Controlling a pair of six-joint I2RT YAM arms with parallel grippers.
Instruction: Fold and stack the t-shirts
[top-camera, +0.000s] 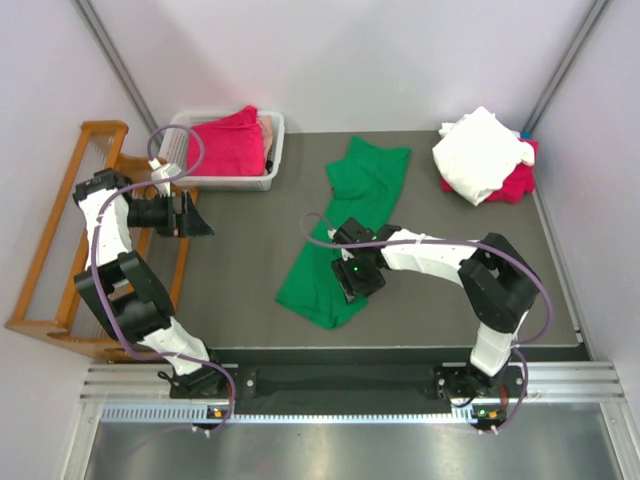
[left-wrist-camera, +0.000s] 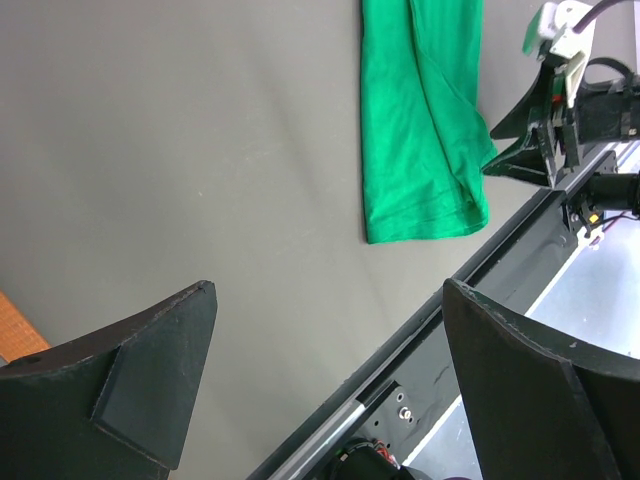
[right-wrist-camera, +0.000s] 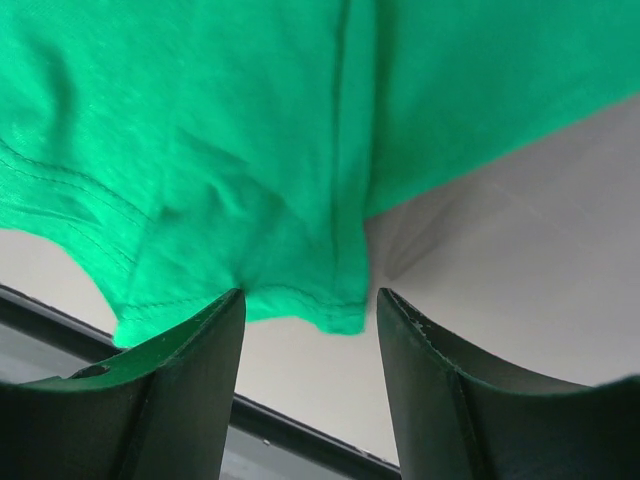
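Half open on the right gripper (right-wrist-camera: 310, 300), straddling the bunched near hem of the green t-shirt (right-wrist-camera: 300, 120) close to the table's front edge, not clamped. Leftward, bare table (top-camera: 240, 260) up to the wide-open, empty left gripper (top-camera: 197, 216). Far right corner: white t-shirt (top-camera: 480, 155) atop crimson t-shirt (top-camera: 515, 186).

I see the green shirt (top-camera: 365, 185) as soft matt knit cloth, stitched hem; counter (top-camera: 240, 260) smooth matt grey; rack (top-camera: 60, 230) smooth orange wood; basket (top-camera: 275, 150) white slatted plastic; right tool (right-wrist-camera: 310, 295) matt black plastic.
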